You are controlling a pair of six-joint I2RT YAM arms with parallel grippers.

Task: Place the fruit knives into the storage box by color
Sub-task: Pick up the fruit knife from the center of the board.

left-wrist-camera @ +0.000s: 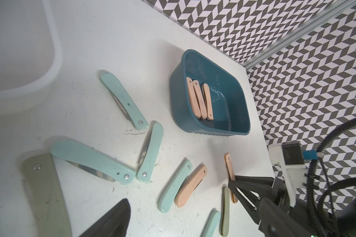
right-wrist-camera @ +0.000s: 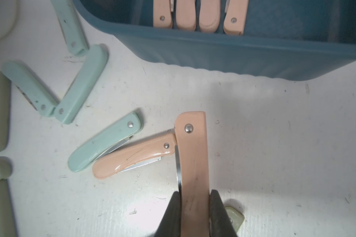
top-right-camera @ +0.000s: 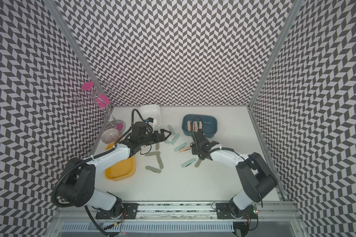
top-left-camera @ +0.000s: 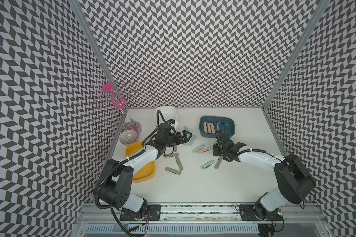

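Note:
My right gripper (right-wrist-camera: pixel 194 198) is shut on a peach-pink fruit knife (right-wrist-camera: pixel 193 156), just in front of the blue storage box (right-wrist-camera: pixel 214 55), which holds several pink knives (right-wrist-camera: pixel 185 18). Another pink knife (right-wrist-camera: pixel 132 160) lies beside a mint one (right-wrist-camera: pixel 103 143), its end clear of the held knife's end. In a top view my left gripper (top-left-camera: pixel 187 137) hangs open over mint knives (top-left-camera: pixel 192 141). Both of its fingers (left-wrist-camera: pixel 115 219) show in the left wrist view. Olive knives (top-left-camera: pixel 173 171) lie scattered mid-table.
A white box (top-left-camera: pixel 171 110) stands at the back, behind my left arm. A yellow box (top-left-camera: pixel 146 174) lies partly under that arm. A wire rack with pink glasses (top-left-camera: pixel 119 102) and a glass bowl (top-left-camera: pixel 128 137) stand at the back left.

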